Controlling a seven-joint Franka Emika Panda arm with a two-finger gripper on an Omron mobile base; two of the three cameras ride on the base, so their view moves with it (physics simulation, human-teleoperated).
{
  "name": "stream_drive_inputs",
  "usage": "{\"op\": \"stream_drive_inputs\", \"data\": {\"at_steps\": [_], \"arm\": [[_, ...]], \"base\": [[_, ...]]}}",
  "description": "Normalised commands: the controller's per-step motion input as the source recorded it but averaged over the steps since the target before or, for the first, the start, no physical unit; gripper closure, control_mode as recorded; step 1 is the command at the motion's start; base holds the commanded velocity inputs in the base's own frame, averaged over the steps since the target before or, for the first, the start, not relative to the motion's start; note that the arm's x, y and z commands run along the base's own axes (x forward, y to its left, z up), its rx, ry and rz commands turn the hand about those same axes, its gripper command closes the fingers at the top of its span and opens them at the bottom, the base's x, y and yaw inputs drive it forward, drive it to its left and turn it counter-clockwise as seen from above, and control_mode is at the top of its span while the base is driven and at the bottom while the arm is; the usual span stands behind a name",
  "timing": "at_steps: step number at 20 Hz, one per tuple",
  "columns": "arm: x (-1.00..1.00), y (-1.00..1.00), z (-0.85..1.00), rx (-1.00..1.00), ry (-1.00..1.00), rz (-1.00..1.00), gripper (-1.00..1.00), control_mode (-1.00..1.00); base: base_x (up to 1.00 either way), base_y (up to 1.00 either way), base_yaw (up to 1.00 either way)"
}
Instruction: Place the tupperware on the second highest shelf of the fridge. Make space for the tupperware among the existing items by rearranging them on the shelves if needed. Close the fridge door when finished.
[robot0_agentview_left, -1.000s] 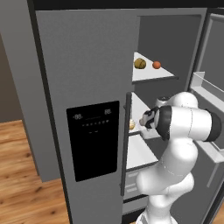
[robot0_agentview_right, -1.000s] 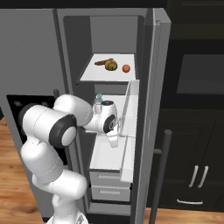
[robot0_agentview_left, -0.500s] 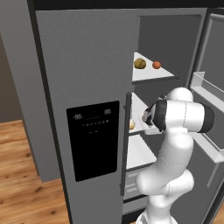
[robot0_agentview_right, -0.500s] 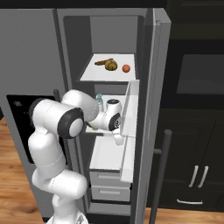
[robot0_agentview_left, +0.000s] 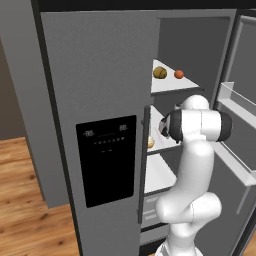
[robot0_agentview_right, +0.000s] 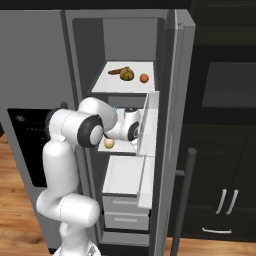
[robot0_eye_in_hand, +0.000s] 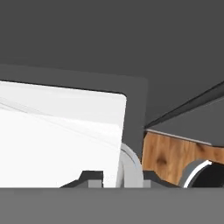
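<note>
The grey fridge stands with its right compartment open. My gripper reaches in over the second highest shelf, next to a yellowish ball. In the hand view the two dark fingertips stand apart, and the gripper is open around a pale curved rim between them, the tupperware; the rest of the box is hidden. On the top shelf lie a brown fruit and an orange fruit. The fridge door is swung open to the right, with white bins on its inner face.
The closed door with the black dispenser panel is close on the left of my arm. White drawer fronts sit below a bare lower shelf. Dark cabinets stand right of the fridge. Wood floor lies to the left.
My elbow has swung up and inward, so the arm now stands more upright in front of the compartment. The hand stays at the second highest shelf. The foods have not moved.
</note>
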Motion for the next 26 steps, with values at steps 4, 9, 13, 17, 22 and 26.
{"op": "stream_drive_inputs", "data": {"at_steps": [4,9,13,17,22,26], "arm": [[0.57,0.0,-0.07,0.0,-0.09,0.0,1.0,-1.0],[0.63,0.0,-0.1,0.0,-0.08,0.0,1.0,-1.0],[0.44,0.0,-0.04,-0.02,-0.05,-0.01,-1.0,-1.0],[-0.06,0.01,0.0,0.0,-0.02,0.0,-1.0,-1.0],[-0.69,0.12,0.0,0.0,-0.21,0.0,-1.0,-1.0],[-1.0,0.33,-0.04,0.0,-0.32,0.0,-1.0,-1.0]], "base": [[0.0,0.0,0.0],[0.0,0.0,0.0],[0.0,0.0,0.0],[0.0,0.0,0.0],[0.0,0.0,0.0],[0.0,0.0,0.0]]}}
